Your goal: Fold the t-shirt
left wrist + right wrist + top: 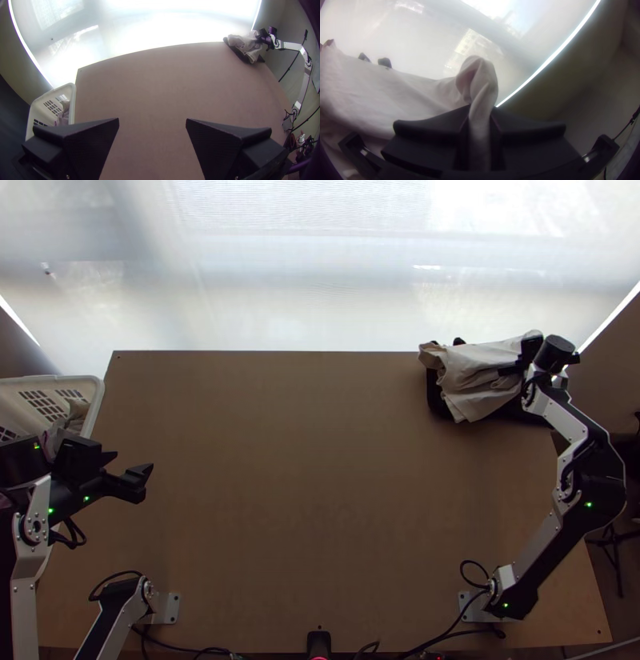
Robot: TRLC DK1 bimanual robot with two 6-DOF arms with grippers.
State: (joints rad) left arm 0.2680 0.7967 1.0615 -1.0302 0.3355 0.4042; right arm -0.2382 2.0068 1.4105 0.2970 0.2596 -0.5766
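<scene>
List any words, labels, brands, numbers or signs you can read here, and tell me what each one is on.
There are none that I can read.
The pale cloth: no print can be made out on it.
The wooden table: no lettering can be made out.
The white basket: grid-like openings, no readable label.
The right arm: small green lights, but no legible words or numbers.

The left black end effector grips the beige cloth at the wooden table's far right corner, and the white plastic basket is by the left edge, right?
Wrong arm: the right wrist view shows the right end effector gripping the cloth. The rest holds: cloth at the far right corner of the table, basket by the left edge.
</scene>
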